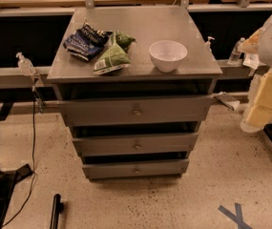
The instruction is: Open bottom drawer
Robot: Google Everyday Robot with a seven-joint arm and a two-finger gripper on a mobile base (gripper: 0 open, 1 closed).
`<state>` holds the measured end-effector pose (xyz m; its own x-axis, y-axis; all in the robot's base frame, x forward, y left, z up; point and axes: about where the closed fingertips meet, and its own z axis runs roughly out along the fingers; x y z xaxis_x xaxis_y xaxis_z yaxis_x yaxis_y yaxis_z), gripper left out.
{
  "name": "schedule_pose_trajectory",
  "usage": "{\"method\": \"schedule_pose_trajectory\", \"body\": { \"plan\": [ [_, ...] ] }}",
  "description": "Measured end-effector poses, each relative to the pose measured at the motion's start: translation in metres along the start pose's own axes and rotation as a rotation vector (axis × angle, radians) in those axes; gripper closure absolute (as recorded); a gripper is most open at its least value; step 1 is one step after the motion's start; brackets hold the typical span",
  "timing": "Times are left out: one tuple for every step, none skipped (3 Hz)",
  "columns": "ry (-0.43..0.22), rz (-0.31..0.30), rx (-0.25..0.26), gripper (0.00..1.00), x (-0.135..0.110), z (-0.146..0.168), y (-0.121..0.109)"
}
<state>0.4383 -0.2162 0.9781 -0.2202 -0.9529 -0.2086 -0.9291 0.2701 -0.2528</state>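
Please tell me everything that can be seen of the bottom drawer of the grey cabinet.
The bottom drawer is the lowest of three in the grey cabinet. Its flat front looks like grey metal, with a small round knob in the middle. It sits level, close above the speckled floor, with a dark gap between it and the middle drawer. It seems pushed in, though not certainly. Nothing touches its front. The tool is not in view.

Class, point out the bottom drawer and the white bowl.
bottom drawer (135,169), camera view, middle of its front.
white bowl (167,65), camera view, outer wall.
gripper: not in view.
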Motion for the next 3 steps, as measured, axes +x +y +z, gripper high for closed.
{"method": "schedule_pose_trajectory", "body": {
  "plan": [
    [-0.008,-0.011,-0.014,0.00,-0.003,0.005,0.001],
    [-0.072,-0.104,-0.137,0.00,-0.029,0.047,0.007],
    [-0.180,-0.161,-0.240,0.00,-0.062,0.095,0.038]
  ]
}}
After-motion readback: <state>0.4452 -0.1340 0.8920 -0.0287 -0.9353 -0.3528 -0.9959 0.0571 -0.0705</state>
